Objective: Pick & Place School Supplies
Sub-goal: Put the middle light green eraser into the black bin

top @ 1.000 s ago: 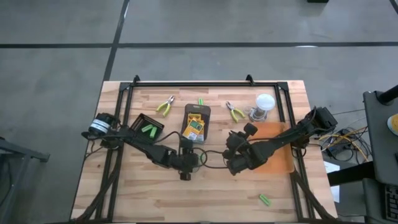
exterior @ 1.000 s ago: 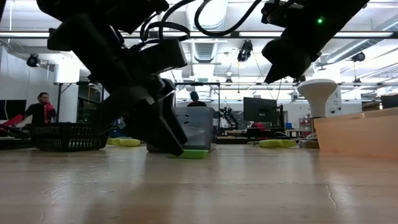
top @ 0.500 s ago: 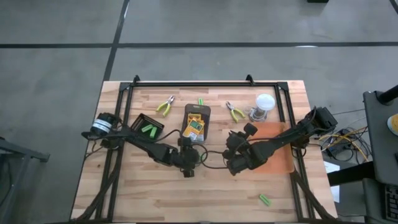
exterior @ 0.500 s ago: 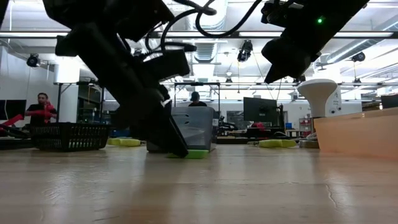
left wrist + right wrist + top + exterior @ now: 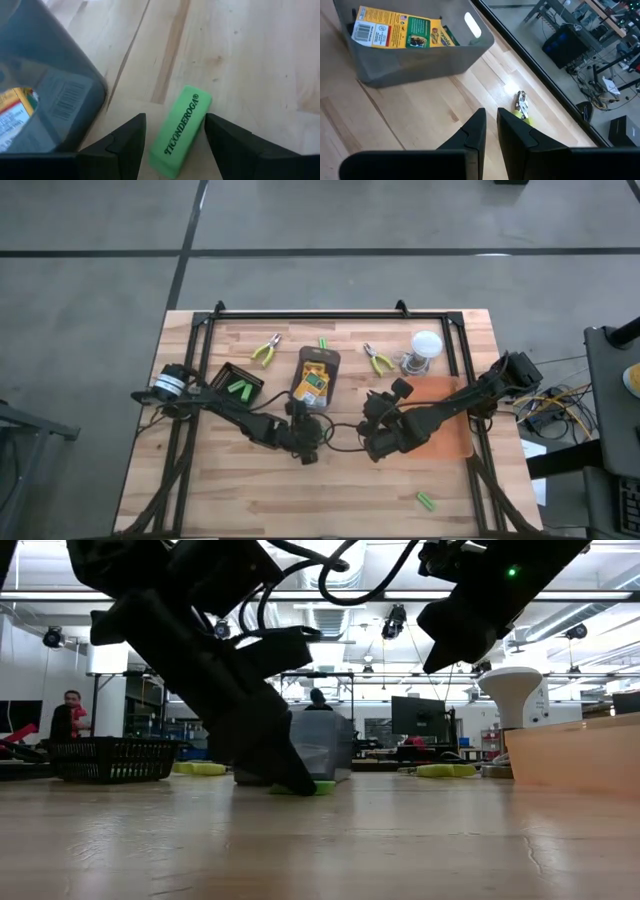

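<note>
Pale, straight-grained wood forms the table, which is framed by black rails.

Nearest the front edge, one short bright-green stick is seen lying alone, well apart from both arms.

At mid-table, the left gripper is held low over the wood, with its jaws open on either side of a green block. The block is a flat-sided rectangular bar with rounded corners, a matte rubbery look and dark lettering along its length. It lies flat on the table, between the jaws and not yet clamped; this placement is judged to be preparation for a grasp. In the low view the block is seen at the foot of the left arm, just in front of the grey tray.

The right gripper is held above the table beside an orange bin, with its jaws closed on nothing; that arm is judged to be waiting.

Farther back, the grey tray is found to be a smooth plastic bin with rounded corners. Flat yellow-and-green crayon boxes are held inside it. A black mesh basket on the left holds more green sticks.

At the far edge, two pliers with yellow-green handles lie on the wood, with another green stick between them. A lamp-like thing with a flared white head stands to their right.
</note>
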Action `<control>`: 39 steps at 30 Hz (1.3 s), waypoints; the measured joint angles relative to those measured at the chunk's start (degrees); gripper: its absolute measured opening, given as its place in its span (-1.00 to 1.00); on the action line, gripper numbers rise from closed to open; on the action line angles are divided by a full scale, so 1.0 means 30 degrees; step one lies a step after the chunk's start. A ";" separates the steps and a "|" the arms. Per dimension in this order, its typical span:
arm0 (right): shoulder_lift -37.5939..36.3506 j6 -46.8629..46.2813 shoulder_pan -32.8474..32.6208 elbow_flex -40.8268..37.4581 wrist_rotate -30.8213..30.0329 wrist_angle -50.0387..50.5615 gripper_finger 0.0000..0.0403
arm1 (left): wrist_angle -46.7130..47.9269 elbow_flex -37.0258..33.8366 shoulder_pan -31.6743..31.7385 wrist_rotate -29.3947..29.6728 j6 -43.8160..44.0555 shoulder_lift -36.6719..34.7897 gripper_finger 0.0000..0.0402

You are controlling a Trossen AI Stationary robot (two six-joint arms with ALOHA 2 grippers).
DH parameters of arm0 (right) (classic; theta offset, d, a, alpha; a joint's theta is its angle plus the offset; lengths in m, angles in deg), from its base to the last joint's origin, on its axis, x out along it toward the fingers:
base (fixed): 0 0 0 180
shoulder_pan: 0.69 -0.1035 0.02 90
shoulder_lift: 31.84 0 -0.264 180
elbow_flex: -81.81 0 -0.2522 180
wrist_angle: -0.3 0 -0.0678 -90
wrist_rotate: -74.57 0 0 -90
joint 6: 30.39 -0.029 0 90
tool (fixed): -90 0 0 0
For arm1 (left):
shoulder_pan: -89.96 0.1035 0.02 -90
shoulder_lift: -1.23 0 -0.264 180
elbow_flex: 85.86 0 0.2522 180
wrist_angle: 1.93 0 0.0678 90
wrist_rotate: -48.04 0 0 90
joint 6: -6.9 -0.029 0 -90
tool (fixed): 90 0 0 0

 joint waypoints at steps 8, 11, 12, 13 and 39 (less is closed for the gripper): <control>0.0000 0.0000 0.0004 0.0000 0.0000 -0.0069 -0.79 | 0.0639 0.0033 -0.0087 -0.0652 0.1376 -0.0007 0.06; 0.0000 0.0000 0.0001 0.0000 0.0001 -0.0066 -0.79 | 0.0811 0.0230 -0.0216 -0.0714 0.0869 -0.0015 0.06; 0.0000 0.0000 0.0000 0.0000 0.0000 -0.0066 -0.79 | 0.0940 0.0325 -0.0250 -0.0730 0.0686 -0.0015 0.06; 0.0000 0.0000 0.0000 0.0000 0.0000 -0.0066 -0.79 | 0.1125 0.0481 -0.0280 -0.0744 0.0556 -0.0009 0.06; 0.0000 0.0000 0.0000 0.0000 0.0000 -0.0372 -0.79 | 0.3372 0.1375 -0.1322 -0.1140 0.1998 -0.0015 0.06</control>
